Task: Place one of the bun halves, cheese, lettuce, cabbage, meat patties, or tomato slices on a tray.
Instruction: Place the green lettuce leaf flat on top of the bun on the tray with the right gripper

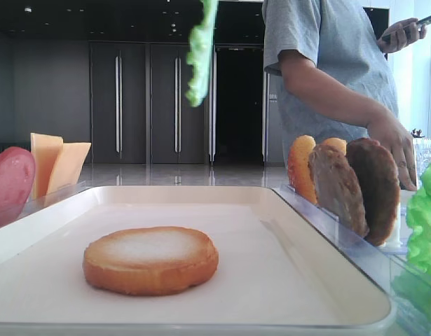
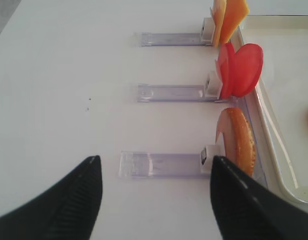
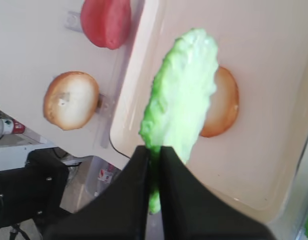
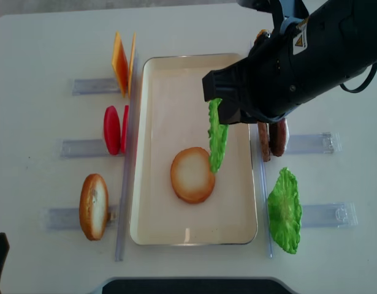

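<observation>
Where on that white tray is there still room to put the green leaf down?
The tray holds only one bun half, lying near the middle. Bare floor lies on the far side, toward the cheese, and in a narrower strip along the near rim. The right hand holds the lettuce above the bun's right edge.

Your low exterior view sits at the tray's (image 1: 201,196) short edge, looking level along it. The realsense view looks straight down on the whole desk (image 4: 35,55). Each wrist camera looks down past its own fingers; all share the tray.
</observation>
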`<state>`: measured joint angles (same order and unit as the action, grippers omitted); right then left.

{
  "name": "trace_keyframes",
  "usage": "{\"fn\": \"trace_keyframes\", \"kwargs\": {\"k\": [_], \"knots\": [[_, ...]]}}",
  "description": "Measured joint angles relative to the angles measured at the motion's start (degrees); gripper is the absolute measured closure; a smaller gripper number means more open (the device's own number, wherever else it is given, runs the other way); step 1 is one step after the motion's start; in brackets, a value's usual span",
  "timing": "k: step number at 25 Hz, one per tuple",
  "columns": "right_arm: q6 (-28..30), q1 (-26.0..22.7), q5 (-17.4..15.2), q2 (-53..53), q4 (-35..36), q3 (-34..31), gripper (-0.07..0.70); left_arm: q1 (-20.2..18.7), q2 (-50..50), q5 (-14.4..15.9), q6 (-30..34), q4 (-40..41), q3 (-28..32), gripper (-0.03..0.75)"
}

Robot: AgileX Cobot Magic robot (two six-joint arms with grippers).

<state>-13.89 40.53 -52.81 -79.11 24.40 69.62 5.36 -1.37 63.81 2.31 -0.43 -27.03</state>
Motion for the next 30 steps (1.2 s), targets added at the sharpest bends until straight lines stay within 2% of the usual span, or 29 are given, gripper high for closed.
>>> {"fn": "trace_keyframes", "kwargs": {"k": [5,10,14,17,22,26,30], "knots": [[3.32,0.00,1.20,-0.06,6.12,-0.56,0.605,0.00,0.00,0.00,0.00,0.00,0.00,0.201],[7.18,0.00,3.06,-0.18,12.04,-4.75,0.605,0.00,0.00,0.00,0.00,0.00,0.00,0.201],[13.17,-0.05,6.70,-0.37,20.32,-7.40,0.605,0.00,0.00,0.00,0.00,0.00,0.00,0.201],[17.21,-0.05,7.60,-1.55,25.31,-8.05,0.605,0.00,0.00,0.00,0.00,0.00,0.00,0.201],[27.82,-0.05,8.45,-6.85,36.34,-8.10,0.605,0.00,0.00,0.00,0.00,0.00,0.00,0.201],[34.32,-0.05,10.28,-11.35,41.92,-8.10,0.605,0.00,0.00,0.00,0.00,0.00,0.00,0.201],[41.08,-0.23,10.23,-15.32,47.54,-8.10,0.605,0.00,0.00,0.00,0.00,0.00,0.00,0.201]]}}
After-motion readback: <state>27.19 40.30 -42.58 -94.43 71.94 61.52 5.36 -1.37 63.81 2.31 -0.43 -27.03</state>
